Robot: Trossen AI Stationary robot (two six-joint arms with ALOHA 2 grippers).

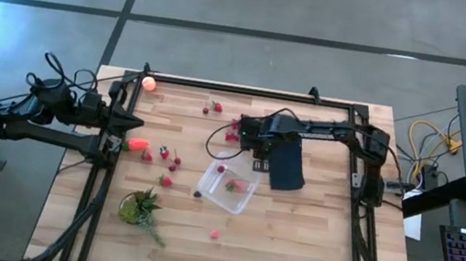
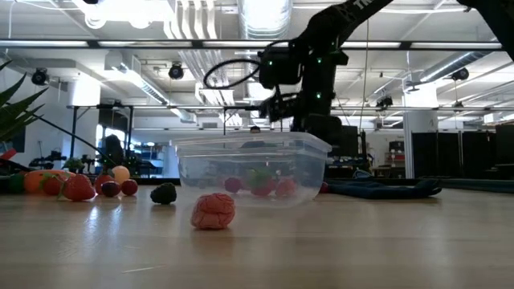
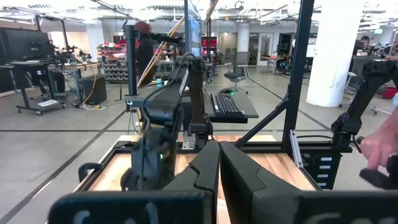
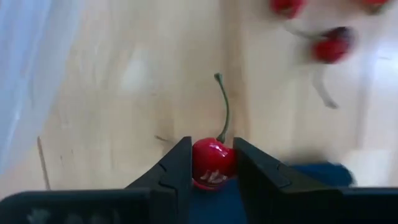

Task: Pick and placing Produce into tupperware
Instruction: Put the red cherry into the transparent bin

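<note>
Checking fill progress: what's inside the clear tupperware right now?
Through the tupperware wall, a few red pieces and something green lie on its floor. An exact count isn't possible; the wall blurs them.

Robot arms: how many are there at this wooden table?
2. The left arm rests at the wooden table's left edge, left fingers shut. The right arm reaches over the middle beside the clear plastic box, right fingers gripping a shiny red cherry. None looks hidden.

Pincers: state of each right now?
Left pincer: shut, empty, parked at the table's left edge.
Right pincer: shut on a stemmed red cherry, beside the tupperware.
</note>
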